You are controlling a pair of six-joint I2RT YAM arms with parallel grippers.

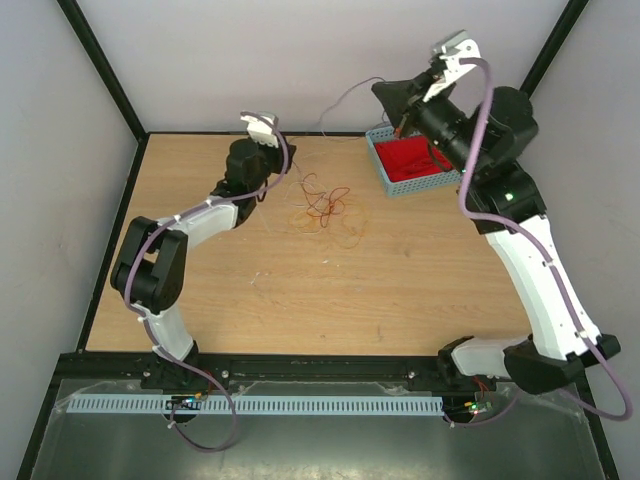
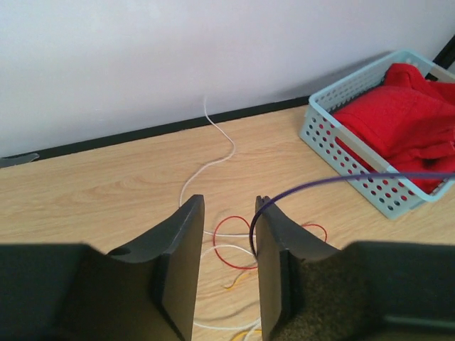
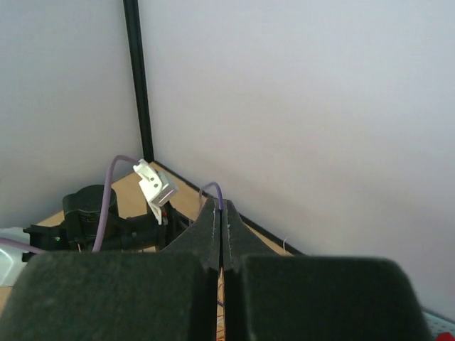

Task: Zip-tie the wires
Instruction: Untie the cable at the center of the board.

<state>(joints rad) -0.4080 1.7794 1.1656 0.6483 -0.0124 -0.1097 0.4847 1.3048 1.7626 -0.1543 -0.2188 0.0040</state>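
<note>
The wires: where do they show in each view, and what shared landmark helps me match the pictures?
Top external: the wires lie just above the picture's centre.
Left wrist: the wires sit low in the centre.
Right wrist: only thin bits show, at the bottom centre and by the wall's foot.
Shared landmark: the black strip at the back wall's foot.

Basket (image 1: pixel 381 168) right of wires (image 1: pixel 322 205), wall (image 1: pixel 300 60) behind

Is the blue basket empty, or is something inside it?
Not empty. The blue basket holds a bunched-up red cloth that fills most of it.
</note>
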